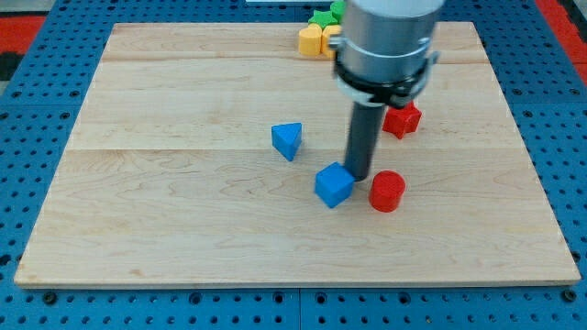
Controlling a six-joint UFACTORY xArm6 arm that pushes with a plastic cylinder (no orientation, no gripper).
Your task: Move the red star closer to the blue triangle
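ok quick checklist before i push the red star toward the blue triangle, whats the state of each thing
1. Red star located: ok, at the view's right, partly behind the arm.
2. Blue triangle located: ok, left of the rod.
3. My tip on the star's far side for a leftward push: not ok, it sits between the blue cube and the red cylinder.
4. Tip clear of the cube: cannot tell.
5. Straight path from star to triangle: ok, the rod stands in front of it.

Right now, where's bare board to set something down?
Free: the whole view's-left half, left of the blue triangle, and the bottom strip below the blue cube and red cylinder. Crowded: around my tip, the red star, and the yellow blocks at top.
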